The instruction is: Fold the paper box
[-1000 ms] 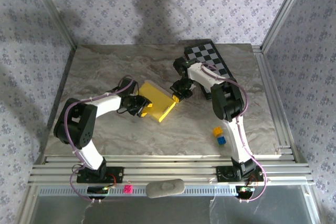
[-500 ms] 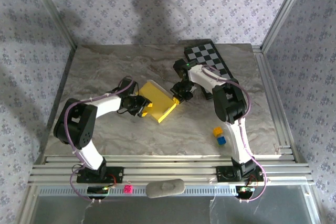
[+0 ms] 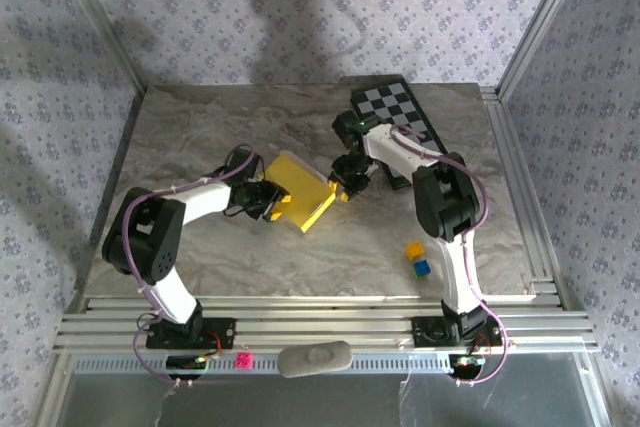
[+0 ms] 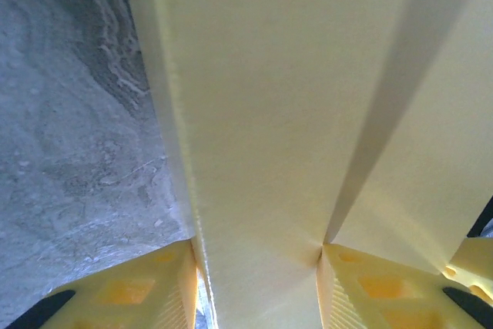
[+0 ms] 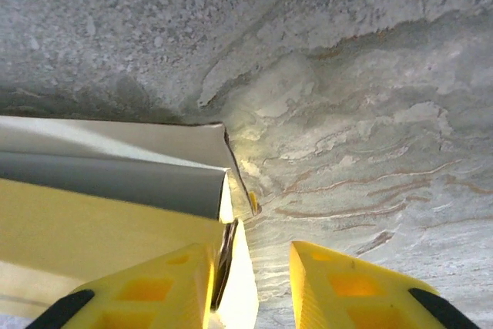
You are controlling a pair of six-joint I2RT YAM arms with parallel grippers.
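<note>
Nearest the arm bases, a small yellow cube (image 3: pixel 413 248) and a blue cube (image 3: pixel 422 267) sit close together on the marbled surface (image 3: pixel 200 137), off to the right and well apart from the work.

Farther in, about mid-surface, lies the paper box (image 3: pixel 305 192), a flat yellow slab set askew with an arm at either end. The left gripper (image 3: pixel 268 200) is on its left edge. In the left wrist view the pale panel runs between the jaws with a finger against each side, so they are grasping the box.

The right gripper (image 3: pixel 345 185) sits at the box's right corner, and that is where the change is. A second ago its jaws were clenched; now they stand parted. The right wrist view shows the corner and a pale flap edge just beside one finger, with bare surface across the rest of the gap, so nothing is pinched. The right elbow has also swung slightly outward, while the box has not visibly shifted.

My reading is that the right side has let go of the corner it was pressing, either because that crease is set or to take a fresh grip. The left alone now steadies the box, and folding looks unfinished.

Farthest back, the chequered board (image 3: pixel 400 112) lies at the far right.
</note>
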